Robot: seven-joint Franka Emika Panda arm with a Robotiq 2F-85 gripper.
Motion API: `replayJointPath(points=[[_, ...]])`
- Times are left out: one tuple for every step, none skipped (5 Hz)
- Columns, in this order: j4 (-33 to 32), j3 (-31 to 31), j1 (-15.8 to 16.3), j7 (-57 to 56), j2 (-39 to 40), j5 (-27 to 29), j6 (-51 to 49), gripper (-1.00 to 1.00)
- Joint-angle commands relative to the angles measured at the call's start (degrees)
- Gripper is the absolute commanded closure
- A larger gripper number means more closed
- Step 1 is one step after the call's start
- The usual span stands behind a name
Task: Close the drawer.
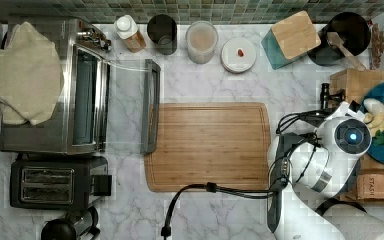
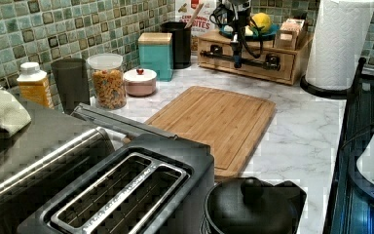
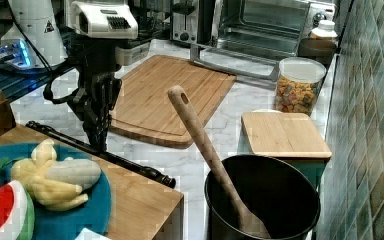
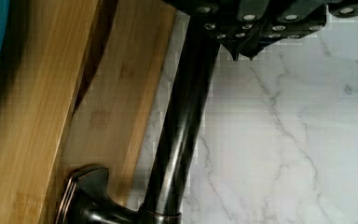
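Note:
The drawer (image 4: 121,88) is a light wood front panel in a wooden box (image 2: 277,68) under a blue plate of toy fruit. A narrow dark gap shows between the panel and the box's top board. A long dark handle bar (image 4: 186,121) runs across the front, also seen as the bar (image 3: 130,162) and the bar (image 2: 224,57). My gripper (image 4: 244,50) points down, shut, with its tips against the bar on the countertop side and holding nothing. It hangs as the gripper (image 3: 99,142) at the box's front edge and as the gripper (image 2: 237,63) before the drawer front.
A bamboo cutting board (image 1: 210,145) lies mid-counter. A teal block with a wooden top (image 1: 290,37) and a black pot holding a wooden spoon (image 3: 260,200) stand beside the box. A paper towel roll (image 2: 338,44), jars, a toaster and a toaster oven with its door down (image 1: 150,105) are around.

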Motion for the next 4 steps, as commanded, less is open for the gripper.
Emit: replayJointPath(points=[[10.7, -7.9, -8.0, -2.2, -3.6, -0.2, 0.7, 1.0], [10.7, -8.0, -7.9, -2.2, -3.6, -0.1, 0.7, 1.0], [10.7, -7.1, -8.8, -2.0, -3.7, -0.6, 0.7, 1.0], [10.7, -7.7, -8.1, -2.2, -3.6, -0.2, 0.7, 1.0]])
